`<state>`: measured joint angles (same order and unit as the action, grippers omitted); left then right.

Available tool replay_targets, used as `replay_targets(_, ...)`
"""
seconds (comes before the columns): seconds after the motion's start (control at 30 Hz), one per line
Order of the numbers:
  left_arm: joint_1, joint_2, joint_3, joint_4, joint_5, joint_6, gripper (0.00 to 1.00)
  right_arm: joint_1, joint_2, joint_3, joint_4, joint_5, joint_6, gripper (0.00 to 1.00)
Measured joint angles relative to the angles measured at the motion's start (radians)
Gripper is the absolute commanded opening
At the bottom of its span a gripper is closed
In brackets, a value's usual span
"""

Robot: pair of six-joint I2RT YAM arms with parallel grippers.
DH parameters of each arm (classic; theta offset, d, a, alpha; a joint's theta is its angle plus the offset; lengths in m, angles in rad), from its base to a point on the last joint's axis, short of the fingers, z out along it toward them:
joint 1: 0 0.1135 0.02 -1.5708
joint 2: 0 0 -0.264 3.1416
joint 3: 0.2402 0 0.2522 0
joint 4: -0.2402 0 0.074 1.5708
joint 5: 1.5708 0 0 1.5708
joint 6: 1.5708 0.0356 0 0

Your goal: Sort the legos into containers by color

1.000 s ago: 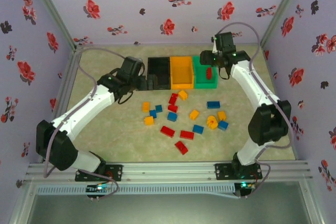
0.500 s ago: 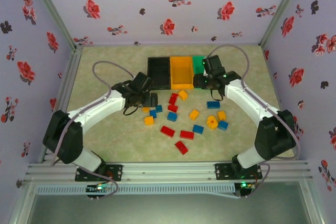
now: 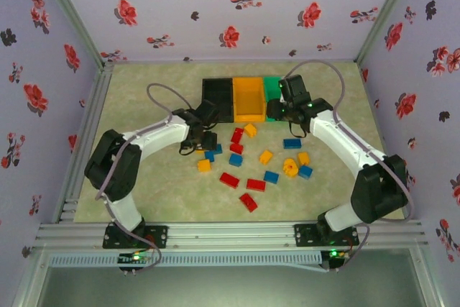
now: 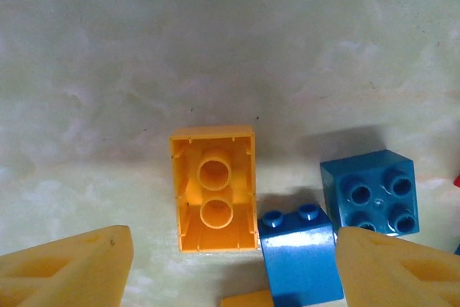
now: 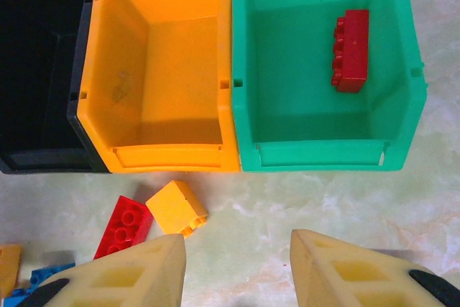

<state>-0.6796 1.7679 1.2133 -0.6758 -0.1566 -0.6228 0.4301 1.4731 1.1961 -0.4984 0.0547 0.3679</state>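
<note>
The left gripper (image 4: 233, 234) is hung over an upturned yellow brick (image 4: 214, 188), its jaws spread wide and empty. A blue brick (image 4: 298, 249) sits just beside it at 4 o'clock. The jaws are best centred on the yellow brick's long sides, so that the blue one is not pinched. The right gripper (image 5: 237, 239), narrowly parted and empty, is held at 6 o'clock of the orange bin (image 5: 169, 154) and the green bin (image 5: 316, 156), where a red brick (image 5: 351, 49) lies. The bricks are of hard, glossy, studded plastic; the table (image 4: 215, 34) is matte and mottled.
</note>
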Motion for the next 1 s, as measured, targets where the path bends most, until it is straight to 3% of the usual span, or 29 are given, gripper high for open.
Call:
replay_targets(0.53,0.055,0.075,0.01,0.002,0.031,0.005,0.56,0.0,-0.005,0.0,0.0,0.002,0.0,0.4)
replay_targets(0.83,0.055,0.09,0.011,0.001,0.046,0.02,0.36,0.0,-0.005,0.0,0.0,0.002,0.0,0.4)
replay_targets(1.0,0.056,0.092,0.046,-0.023,0.046,0.024,0.31,0.0,-0.005,0.0,0.0,0.003,0.0,0.4)
